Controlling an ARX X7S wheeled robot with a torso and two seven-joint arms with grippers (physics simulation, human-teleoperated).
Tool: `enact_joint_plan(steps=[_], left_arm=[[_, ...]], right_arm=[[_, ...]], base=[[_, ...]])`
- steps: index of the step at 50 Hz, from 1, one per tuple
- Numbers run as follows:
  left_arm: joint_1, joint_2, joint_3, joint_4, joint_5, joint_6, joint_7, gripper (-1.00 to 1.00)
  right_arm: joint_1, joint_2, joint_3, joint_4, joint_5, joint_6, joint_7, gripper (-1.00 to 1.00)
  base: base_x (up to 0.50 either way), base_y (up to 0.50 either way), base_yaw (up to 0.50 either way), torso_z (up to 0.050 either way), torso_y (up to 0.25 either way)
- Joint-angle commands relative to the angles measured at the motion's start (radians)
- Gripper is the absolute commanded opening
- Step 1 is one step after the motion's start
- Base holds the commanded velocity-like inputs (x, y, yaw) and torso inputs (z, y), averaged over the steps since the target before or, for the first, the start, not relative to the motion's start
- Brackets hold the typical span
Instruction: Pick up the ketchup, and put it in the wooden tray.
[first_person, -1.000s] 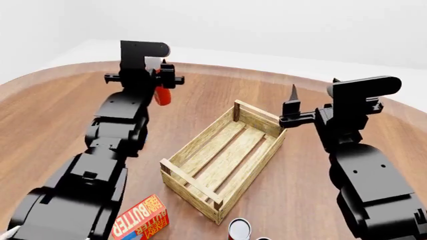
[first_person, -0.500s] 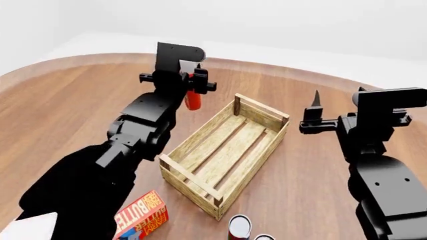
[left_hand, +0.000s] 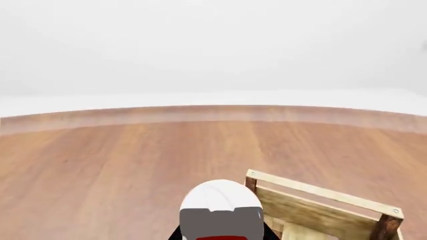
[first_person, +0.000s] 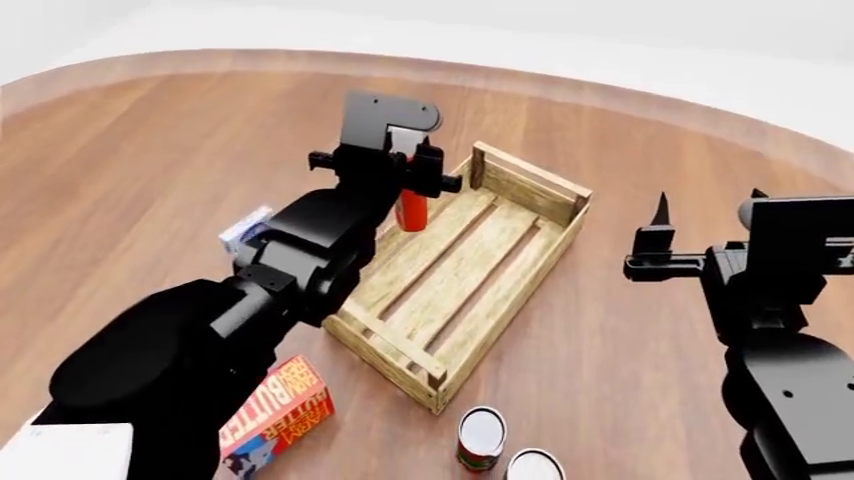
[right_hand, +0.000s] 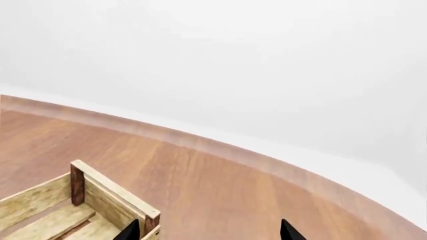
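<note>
Left gripper (first_person: 416, 183) clamped on ketchup (first_person: 412, 210) (hanging upright) — over wooden tray (first_person: 514, 300), right gripper (right_hand: 207, 231) parted, empty.

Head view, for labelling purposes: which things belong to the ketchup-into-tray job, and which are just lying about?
Job: ketchup, held in the left gripper; wooden tray.
Lying about: butter box; two cans; small blue-and-white box; idle right gripper.

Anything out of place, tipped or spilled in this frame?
Nothing stands out. The ketchup hangs upright in the left end effector over the wooden tray's far-left rim; the butter box lies flat and the two cans stand upright on the table. No spill or damage shows.
</note>
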Motion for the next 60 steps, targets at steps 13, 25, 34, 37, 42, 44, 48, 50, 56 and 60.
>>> enact_joint_plan(steps=[13,25,34,37,42,44,48,50,56,60], left_arm=[[-0.055,0.001,0.021,0.091,-0.032,0.014,-0.025,-1.00],[-0.052,0.001,0.022,0.097,-0.026,0.017,-0.027,-1.00],[-0.050,0.001,0.021,0.101,-0.021,0.017,-0.025,-1.00],[-0.049,0.001,0.021,0.102,-0.020,0.016,-0.024,-1.00],[-0.045,0.001,0.022,0.105,-0.016,0.016,-0.023,-1.00],[-0.044,0.001,0.021,0.106,-0.015,0.016,-0.023,-1.00],[-0.040,0.001,0.022,0.109,-0.011,0.017,-0.022,-1.00],[-0.038,0.001,0.022,0.111,-0.008,0.017,-0.023,-1.00],[-0.031,0.001,0.021,0.116,-0.001,0.017,-0.026,-1.00],[-0.025,0.001,0.021,0.119,0.004,0.017,-0.029,-1.00]], right_arm=[[-0.040,0.012,0.029,-0.051,0.015,0.011,0.019,1.00],[-0.071,0.019,0.046,-0.079,0.024,0.013,0.024,1.00],[-0.081,0.021,0.052,-0.087,0.029,0.012,0.026,1.00],[-0.081,0.022,0.052,-0.087,0.030,0.011,0.026,1.00],[-0.082,0.021,0.053,-0.087,0.031,0.010,0.026,1.00],[-0.082,0.021,0.053,-0.087,0.032,0.010,0.026,1.00],[-0.082,0.020,0.055,-0.086,0.035,0.007,0.025,1.00],[-0.082,0.020,0.055,-0.085,0.036,0.004,0.025,1.00],[-0.082,0.017,0.059,-0.085,0.040,0.006,0.028,1.00],[-0.083,0.015,0.062,-0.085,0.042,0.005,0.030,1.00]], base=[[0.00,0.00,0.00,0.000,-0.147],[0.00,0.00,0.00,0.000,-0.138],[0.00,0.00,0.00,0.000,-0.121],[0.00,0.00,0.00,0.000,-0.058],[0.00,0.00,0.00,0.000,-0.007],[0.00,0.00,0.00,0.000,0.000],[0.00,0.00,0.00,0.000,0.000],[0.00,0.00,0.00,0.000,0.000],[0.00,0.00,0.00,0.000,0.000],[0.00,0.00,0.00,0.000,0.000]])
